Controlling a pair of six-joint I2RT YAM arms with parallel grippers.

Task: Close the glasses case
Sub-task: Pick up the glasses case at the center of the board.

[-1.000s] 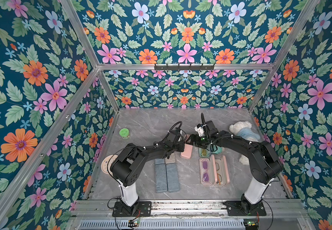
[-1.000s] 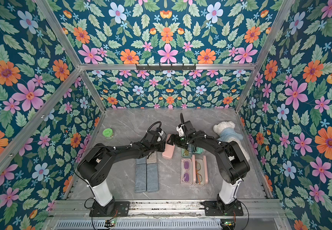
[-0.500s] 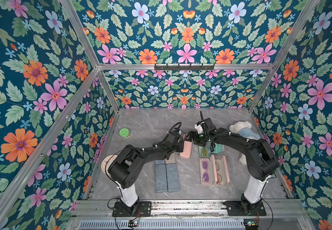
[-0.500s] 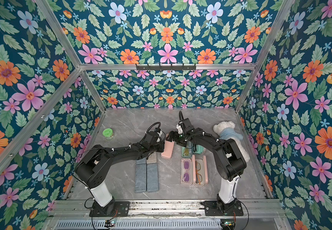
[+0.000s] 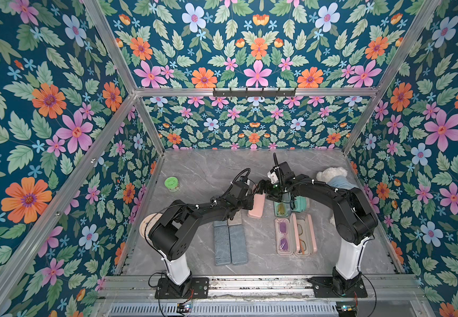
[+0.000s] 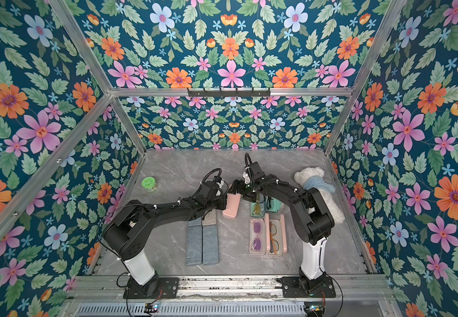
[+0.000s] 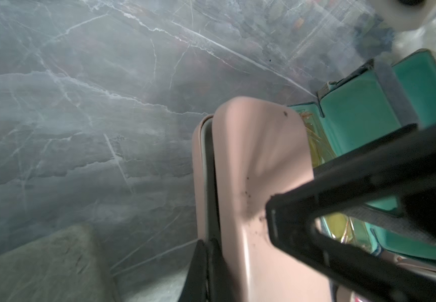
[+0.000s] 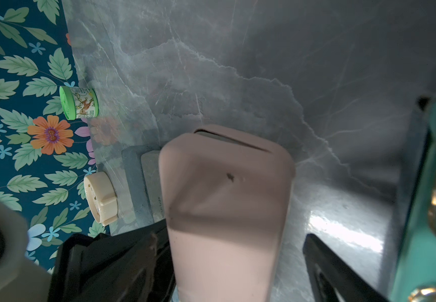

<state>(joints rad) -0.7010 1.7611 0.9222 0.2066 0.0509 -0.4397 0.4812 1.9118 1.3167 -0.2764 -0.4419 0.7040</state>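
- Top view: pink glasses case (image 5: 256, 208) is lying mid-table (image 5: 208, 170), long axis running 12 to 6.
- Same view: the left gripper (image 5: 249, 199) is sitting against the case's 9 o'clock side. The right gripper (image 5: 262, 189) is hanging over its 12 o'clock end. Finger spacing is not resolving from up here.
- Around the case: teal case (image 5: 302, 205), open with yellow glasses inside, is lying just beside it at 3 o'clock. Open cases (image 5: 295, 236) with purple and orange glasses are at 5, blue-grey pads (image 5: 229, 241) at 7, green jar (image 5: 171, 183) well apart at 10, plush toy (image 5: 332, 175) at 2.
- Both top views are showing this layout: pink glasses case (image 6: 232, 207), left gripper (image 6: 223, 199), right gripper (image 6: 238, 187).
- Left wrist: pink glasses case (image 7: 251, 170) is lying with its lid nearly down, a dark slit running along its long edge. The left gripper (image 7: 206, 266) is pinched fully together with nothing between the fingers, tips sitting at that slit edge. A right gripper finger (image 7: 368, 172) is crossing the case's opposite side, teal case (image 7: 355, 125) lying beyond it.
- Right wrist: the right gripper (image 8: 234, 235) is standing wide, straddling the end of the pink glasses case (image 8: 224, 196), not clamping. One finger (image 8: 123, 256) is sitting hard up by the case's side, contact unclear. The other finger (image 8: 342, 277) is standing clear, bare table showing in the gap.
- Same view: green jar (image 8: 79, 102), cream disc (image 8: 99, 198) and blue-grey pads (image 8: 133, 177) are sitting past one side of the case, teal case (image 8: 413, 222) past the other.
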